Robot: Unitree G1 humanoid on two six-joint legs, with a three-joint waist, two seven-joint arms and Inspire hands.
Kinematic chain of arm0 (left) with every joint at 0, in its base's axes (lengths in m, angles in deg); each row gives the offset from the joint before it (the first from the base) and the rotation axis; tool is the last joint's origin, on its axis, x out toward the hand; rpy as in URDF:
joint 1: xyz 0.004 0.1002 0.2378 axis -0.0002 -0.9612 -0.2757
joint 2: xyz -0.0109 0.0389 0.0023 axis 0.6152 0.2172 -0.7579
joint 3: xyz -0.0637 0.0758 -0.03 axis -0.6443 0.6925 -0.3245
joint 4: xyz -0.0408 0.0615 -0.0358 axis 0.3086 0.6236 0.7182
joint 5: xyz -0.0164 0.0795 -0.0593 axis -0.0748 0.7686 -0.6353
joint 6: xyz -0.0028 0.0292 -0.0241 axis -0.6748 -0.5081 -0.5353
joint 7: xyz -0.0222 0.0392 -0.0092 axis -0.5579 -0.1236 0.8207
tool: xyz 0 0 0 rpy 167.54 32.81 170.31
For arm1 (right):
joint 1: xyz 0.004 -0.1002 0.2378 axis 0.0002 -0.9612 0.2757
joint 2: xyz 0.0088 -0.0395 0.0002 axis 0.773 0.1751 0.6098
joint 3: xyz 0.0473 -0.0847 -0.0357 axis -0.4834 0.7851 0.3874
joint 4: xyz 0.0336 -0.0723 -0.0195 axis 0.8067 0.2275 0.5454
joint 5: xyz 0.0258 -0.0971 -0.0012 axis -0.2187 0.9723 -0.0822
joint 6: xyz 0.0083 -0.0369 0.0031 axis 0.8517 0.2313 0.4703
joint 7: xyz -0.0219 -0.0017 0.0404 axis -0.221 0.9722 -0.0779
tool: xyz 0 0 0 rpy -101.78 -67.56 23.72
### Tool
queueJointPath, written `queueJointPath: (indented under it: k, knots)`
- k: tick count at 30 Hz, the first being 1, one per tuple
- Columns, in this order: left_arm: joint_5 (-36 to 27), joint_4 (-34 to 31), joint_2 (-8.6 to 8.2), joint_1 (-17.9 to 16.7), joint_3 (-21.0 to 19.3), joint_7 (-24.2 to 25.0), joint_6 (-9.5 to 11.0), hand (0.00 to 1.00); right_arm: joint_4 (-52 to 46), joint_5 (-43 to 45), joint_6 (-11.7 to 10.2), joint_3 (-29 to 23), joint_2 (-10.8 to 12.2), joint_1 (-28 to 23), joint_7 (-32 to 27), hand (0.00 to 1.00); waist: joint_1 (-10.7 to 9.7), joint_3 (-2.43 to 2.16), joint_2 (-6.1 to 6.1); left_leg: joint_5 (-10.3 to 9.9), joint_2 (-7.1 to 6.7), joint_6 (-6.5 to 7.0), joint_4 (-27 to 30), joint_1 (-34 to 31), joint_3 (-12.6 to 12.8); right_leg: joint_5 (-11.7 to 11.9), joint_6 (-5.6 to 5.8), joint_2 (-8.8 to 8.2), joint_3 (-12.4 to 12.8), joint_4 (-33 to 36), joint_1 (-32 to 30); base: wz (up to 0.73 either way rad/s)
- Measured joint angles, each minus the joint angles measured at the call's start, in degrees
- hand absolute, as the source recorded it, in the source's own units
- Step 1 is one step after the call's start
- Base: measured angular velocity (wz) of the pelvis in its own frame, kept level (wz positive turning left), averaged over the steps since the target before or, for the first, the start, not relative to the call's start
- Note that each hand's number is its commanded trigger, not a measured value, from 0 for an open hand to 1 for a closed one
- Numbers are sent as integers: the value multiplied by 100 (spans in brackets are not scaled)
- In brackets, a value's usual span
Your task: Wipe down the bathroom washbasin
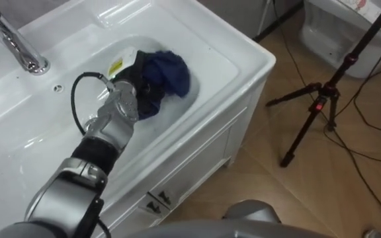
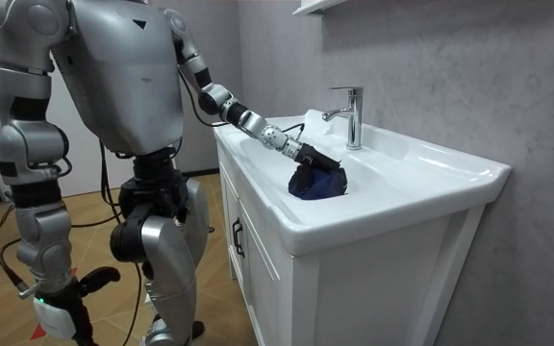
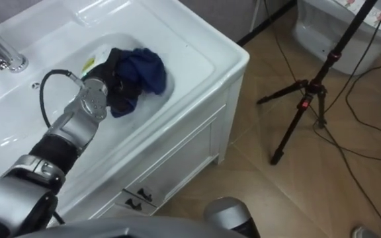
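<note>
Blue cloth [image 1: 170, 74] lying bunched in the white basin [image 1: 215, 63], upper middle of the frame, stretching lower left to upper right, left hand [image 1: 136, 86] sitting on its left end, grip hard to tell.

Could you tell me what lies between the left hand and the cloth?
Nothing: in the eye views the left hand touches the crumpled dark-blue cloth directly.

One basin [image 1: 233, 41], one blue cloth [image 1: 169, 71], one tap [image 1: 13, 41], one tripod [image 1: 320, 100]
</note>
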Motion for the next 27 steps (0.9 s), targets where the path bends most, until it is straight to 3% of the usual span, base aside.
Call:
queueJointPath:
  k: [6,12,19,23,27]
  knots:
    - [249,462,67,-376,-514,-207,270,100,-2,1,-6,-199,16,-112,-2,0,241,-93,-61,-1,8,-1,-16,84,-24,-4,-6,18,-4,16,11,0]
    - [522,813,100,-587,-901,-375,547,100,-10,6,-9,-214,37,-109,67,0,406,-143,-119,-60,27,4,-66,182,-72,11,1,61,8,57,131,3]
    - [1233,909,90,-769,-1161,-613,632,100,-37,90,2,-328,47,-91,70,0,581,-160,-129,-59,26,4,-91,161,-99,17,-6,61,-12,101,96,0]
    - [1760,857,89,-934,-1287,-746,695,100,-58,137,12,-484,42,-29,66,0,652,-203,-111,-58,34,2,-96,169,-142,17,-19,52,-97,89,112,4]
    - [2151,857,88,-968,-1219,-784,692,100,-24,188,17,-497,42,119,56,0,753,-233,-67,-59,30,4,-95,167,-371,30,-27,45,-153,-18,209,9]
